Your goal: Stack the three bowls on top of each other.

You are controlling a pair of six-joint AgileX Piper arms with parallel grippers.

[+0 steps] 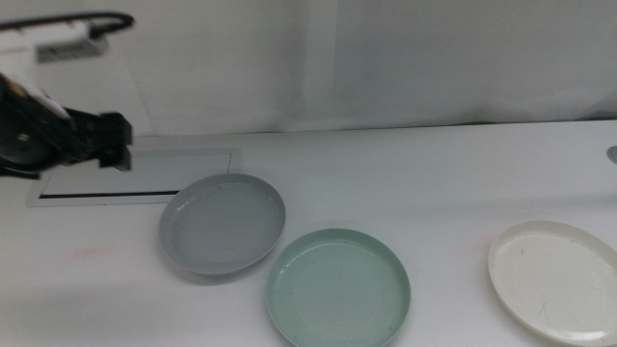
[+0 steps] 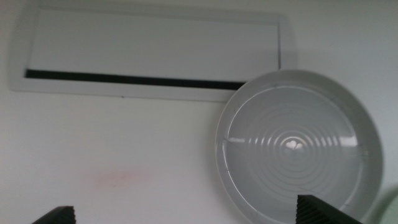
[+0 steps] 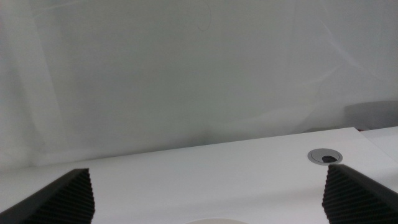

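Middle view: grey bowl (image 1: 223, 223), mint bowl (image 1: 338, 287) and cream bowl (image 1: 554, 280) lie flat and unstacked on the desk (image 1: 424, 173), mouths up; being round, none has a long axis. The left end effector (image 1: 116, 154) hovers far-left.

Left wrist view: its jaws stand wide apart, empty, left of the grey bowl (image 2: 298, 146). Judged light, rigid, slick; pinch the low rim.

Right wrist view: the right end effector (image 3: 208, 199) is spread wide, holding nothing.

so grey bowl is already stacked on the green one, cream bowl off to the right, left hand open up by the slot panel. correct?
Not stacked. In the middle view the grey bowl lies on the table beside the green bowl, rims close. The rest holds: cream bowl off right, left hand open by the slot panel.
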